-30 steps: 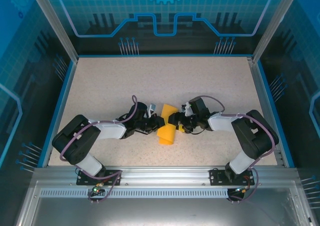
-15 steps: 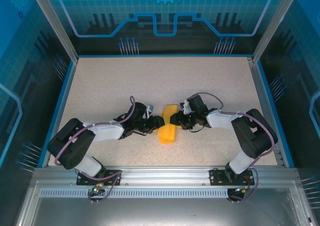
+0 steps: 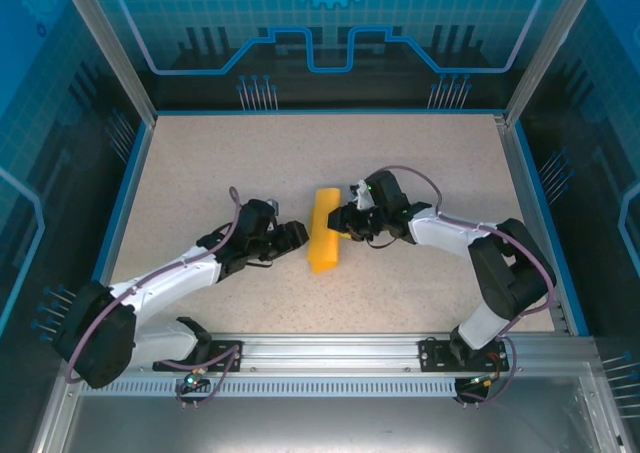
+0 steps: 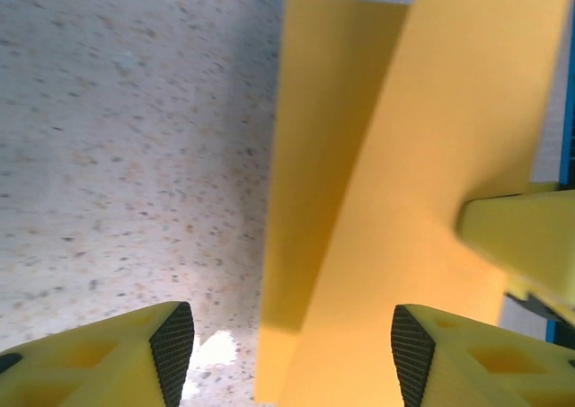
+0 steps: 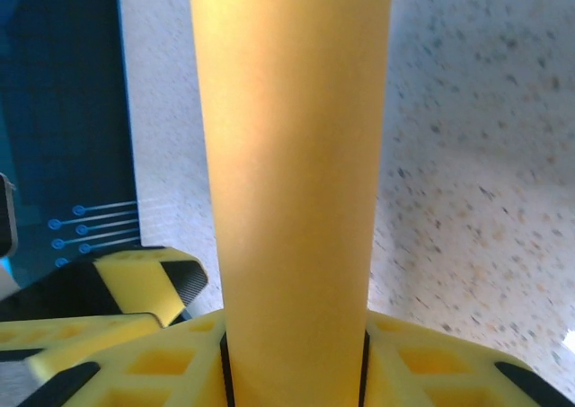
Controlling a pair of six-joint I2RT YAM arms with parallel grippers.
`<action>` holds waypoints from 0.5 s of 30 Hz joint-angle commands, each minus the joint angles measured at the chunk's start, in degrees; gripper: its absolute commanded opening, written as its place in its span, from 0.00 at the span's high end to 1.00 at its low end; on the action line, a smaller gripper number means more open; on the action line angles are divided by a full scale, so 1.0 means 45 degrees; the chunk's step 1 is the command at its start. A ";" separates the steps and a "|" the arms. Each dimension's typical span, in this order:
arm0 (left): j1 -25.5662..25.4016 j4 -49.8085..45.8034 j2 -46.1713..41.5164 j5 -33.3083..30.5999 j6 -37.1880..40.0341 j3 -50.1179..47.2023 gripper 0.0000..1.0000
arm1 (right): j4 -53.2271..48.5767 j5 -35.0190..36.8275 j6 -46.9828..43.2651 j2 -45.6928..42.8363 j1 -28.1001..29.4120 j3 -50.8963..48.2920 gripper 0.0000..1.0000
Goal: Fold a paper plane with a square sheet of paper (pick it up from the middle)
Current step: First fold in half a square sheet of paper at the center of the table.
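Orange-yellow paper, one item: the square sheet of paper (image 3: 323, 231), doubled over into a narrow strip. In the top view it runs from 12 to 6 o'clock, a little toward 6 o'clock of the middle of the speckled table (image 3: 250, 163).

Right gripper (image 3: 342, 221): comes in from 3 o'clock and is closed on the strip's 3 o'clock edge, near the middle of its length. Your right wrist view has the paper pinched between the two pads (image 5: 362, 364) and bowing away from them like a shallow roll, so the fold is not pressed flat.

Left gripper (image 3: 297, 235): sits just beside the strip at 9 o'clock, jaws well apart and holding nothing. In your left wrist view the pads (image 4: 172, 335) stand either side of the near end of the sheet without clamping it. One layer is held up off the table and a second tilts above it up to the right claw's finger (image 4: 526, 236).

Step in hand, as a judgement: an early lengthwise fold, formed but not creased, with no pointed nose yet.

Next move calls for: you keeping the right grip steady while the left claw presses the raised layer down along the fold line, edges matched. A loose bow here would likely skew every later fold.
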 commanded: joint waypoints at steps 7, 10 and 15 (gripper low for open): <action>0.0346 -0.0191 0.0071 0.0956 0.0820 0.0308 0.33 | 0.0465 0.1003 0.0820 0.1455 0.0057 0.0292 0.61; 0.0456 0.0329 0.0589 0.1578 0.0788 0.0336 0.34 | -0.0320 0.1689 0.0421 0.1659 0.0140 0.0254 0.59; 0.0768 0.0859 0.1515 0.2331 0.0661 0.0399 0.35 | -0.1230 0.1867 -0.0313 0.1496 0.0219 0.0247 0.53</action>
